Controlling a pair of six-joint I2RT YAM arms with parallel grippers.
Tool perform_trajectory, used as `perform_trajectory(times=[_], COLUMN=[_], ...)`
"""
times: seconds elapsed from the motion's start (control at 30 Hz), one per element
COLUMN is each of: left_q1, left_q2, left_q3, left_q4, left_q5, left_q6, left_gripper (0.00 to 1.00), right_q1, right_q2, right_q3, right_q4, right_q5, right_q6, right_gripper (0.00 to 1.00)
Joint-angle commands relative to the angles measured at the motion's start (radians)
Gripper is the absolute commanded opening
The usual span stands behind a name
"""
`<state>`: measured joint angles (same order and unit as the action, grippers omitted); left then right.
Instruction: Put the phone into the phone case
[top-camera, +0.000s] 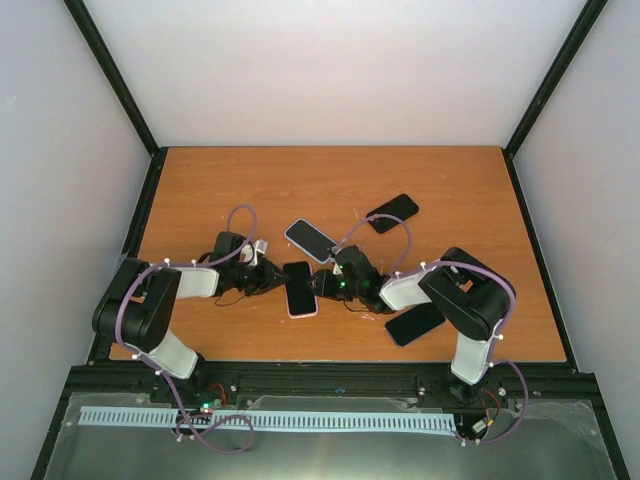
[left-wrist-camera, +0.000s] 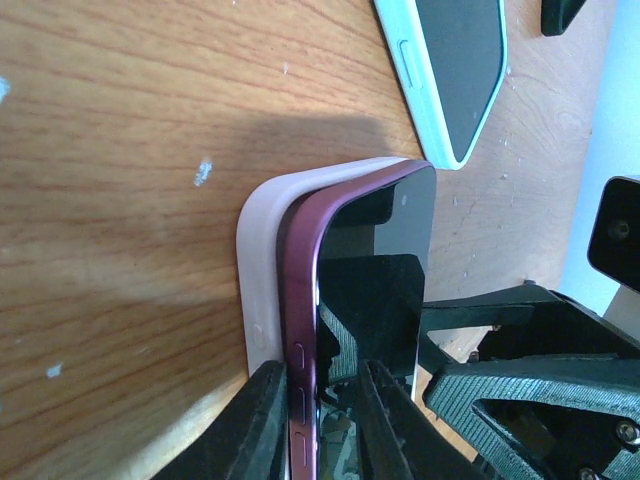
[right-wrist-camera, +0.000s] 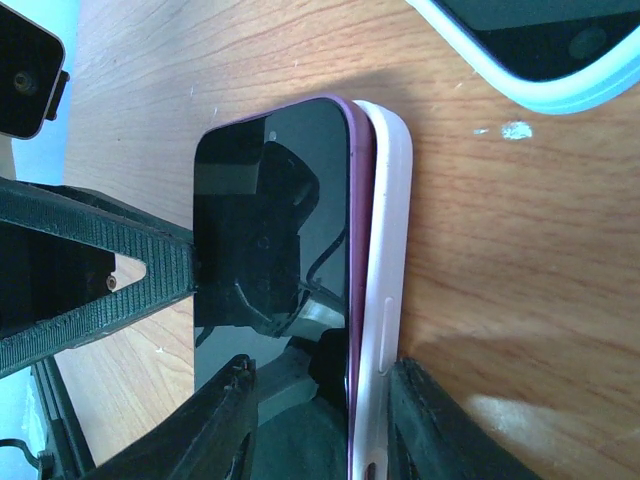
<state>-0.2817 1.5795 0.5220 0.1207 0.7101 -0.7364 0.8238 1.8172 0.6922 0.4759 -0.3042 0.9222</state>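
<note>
Top view: phone (top-camera: 300, 288) mid-tabletop (top-camera: 250, 180), left pincer (top-camera: 270, 279) and right pincer (top-camera: 322, 285) meeting at its long sides. The case shows there only as a pink rim.

Wrist views, close: phone's purple side stands proud of the pale pink case (left-wrist-camera: 258, 260), not fully seated. Both pincers are partly open across phone and case. Pad contact is hard to make out, and the phone's near end is cut off.

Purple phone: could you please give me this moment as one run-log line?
phone: partly in pink case, not flush | left gripper: partly open around both | right gripper: partly open around both | status: not yet seated
</note>
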Motion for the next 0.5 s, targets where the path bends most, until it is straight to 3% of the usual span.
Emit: perform_trajectory(times=[0.0, 0.1, 0.23, 0.37, 0.47], left_q1=[-0.015, -0.016, -0.016, -0.015, -0.016], left_q2=[0.001, -0.007, -0.012, -0.028, -0.039], left_q3=[-0.008, 0.005, 0.007, 0.007, 0.003], left_q4=[0.009, -0.019, -0.029, -0.041, -0.042], left_q5=[0.039, 0.022, 0.008, -0.003, -0.007], left_q6=[0.006, 0.020, 0.024, 0.028, 0.027], left_gripper=[0.21, 0.22, 0.34, 0.32, 0.26], right_q1=[0.012, 0.012, 0.013, 0.015, 0.015], right_q2=[-0.012, -0.035, -0.039, -0.046, -0.052], right_q3=[-0.006, -0.022, -0.031, -0.068, -0.069], right_q4=[0.097, 0.115, 0.145, 0.210, 0.225], right_q5=[-0.061, -0.062, -0.083, -0.084, -0.084], right_q6=[0.018, 0.024, 0.036, 0.067, 0.067], right_gripper=[0.35, 0.36, 0.36, 0.36, 0.36])
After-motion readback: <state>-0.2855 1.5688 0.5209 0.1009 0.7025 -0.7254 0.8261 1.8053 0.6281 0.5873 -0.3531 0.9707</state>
